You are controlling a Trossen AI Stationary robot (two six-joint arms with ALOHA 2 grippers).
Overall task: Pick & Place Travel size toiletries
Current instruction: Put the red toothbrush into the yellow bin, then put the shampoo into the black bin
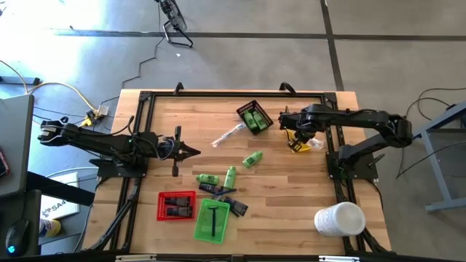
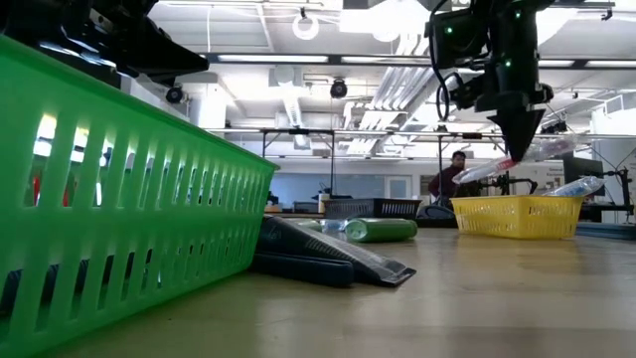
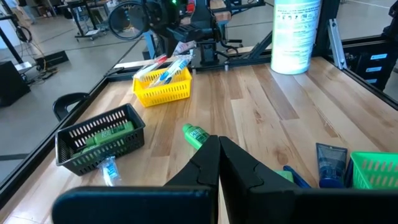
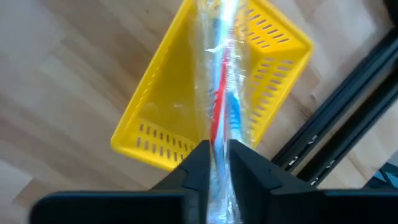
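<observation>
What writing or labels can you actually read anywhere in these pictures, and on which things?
None can be read in full.
White cylinder: lines of dark print, too blurred to read.
White sheet beside the table: dark characters, perhaps "S4", cut off and unsure.
Green bottles: no legible label.
Dark packet: no legible print.

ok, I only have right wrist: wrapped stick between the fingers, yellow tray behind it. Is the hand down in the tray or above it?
Observer: Above it. In the low view the right hand hangs over the yellow tray, and the wrapped stick it grips is tilted, clear of the rim.
Operator: And the other arm?
Observer: Waiting. The left hand is shut and empty over bare wood on the table's left side, pointing towards the middle.
</observation>
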